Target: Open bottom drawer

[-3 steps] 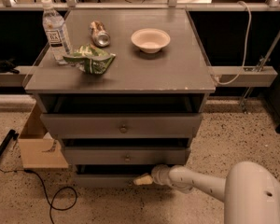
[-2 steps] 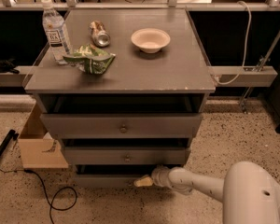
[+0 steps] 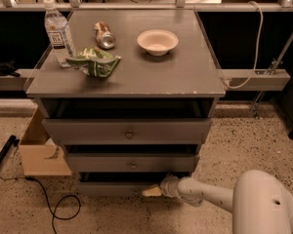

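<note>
Gripper (image 3: pixel 152 191) low at the foot of the cabinet, its tip against the front of the bottom drawer (image 3: pixel 107 188), about mid-width. Cannot tell whether it is apart, together or clamped on anything. White arm (image 3: pixel 205 195) runs back from it to lower right, to a bulky white housing cut off by the frame corner.

Bottom drawer: grey flat front, lowest of three and the narrowest and shallowest. It stretches left from the gripper in shadow, just above the speckled floor (image 3: pixel 234 145). Dark gap along its top edge. Its knob can only faintly be made out, just left of the gripper's tip. The right part of the front is hidden behind gripper and arm.

Directly above the gripper: middle drawer (image 3: pixel 102 163), small round knob at centre. Above that the top drawer (image 3: pixel 88 130), widest, same kind of knob.

Well above, on the cabinet top (image 3: pixel 185 77):
- clear water bottle (image 3: pixel 58 33) upright, up-left; label text too small to read
- crumpled green bag (image 3: pixel 95 65) just beside the bottle; print unreadable
- can (image 3: pixel 104 35) on its side; no brand legible
- pale bowl (image 3: pixel 157 41), nearly straight above

Left of the gripper: open cardboard box (image 3: pixel 41 152) against the cabinet side, partly hidden by it. Black cable (image 3: pixel 53 204) looped on the floor, lower left.
</note>
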`<action>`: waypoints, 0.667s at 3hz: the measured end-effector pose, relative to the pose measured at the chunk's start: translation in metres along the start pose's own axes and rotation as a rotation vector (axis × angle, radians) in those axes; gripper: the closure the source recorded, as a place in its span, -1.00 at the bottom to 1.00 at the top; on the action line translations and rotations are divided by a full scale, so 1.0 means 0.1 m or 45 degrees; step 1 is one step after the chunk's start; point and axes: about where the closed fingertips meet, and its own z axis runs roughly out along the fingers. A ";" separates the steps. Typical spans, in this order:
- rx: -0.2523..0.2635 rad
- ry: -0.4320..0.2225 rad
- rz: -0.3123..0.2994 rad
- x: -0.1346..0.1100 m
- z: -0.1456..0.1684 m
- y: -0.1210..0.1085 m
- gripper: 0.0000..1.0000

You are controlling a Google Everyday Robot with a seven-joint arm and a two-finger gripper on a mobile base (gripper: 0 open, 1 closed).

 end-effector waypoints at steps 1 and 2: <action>-0.006 0.008 0.000 0.02 -0.01 0.03 -0.46; -0.018 0.028 0.001 0.06 -0.04 0.09 0.00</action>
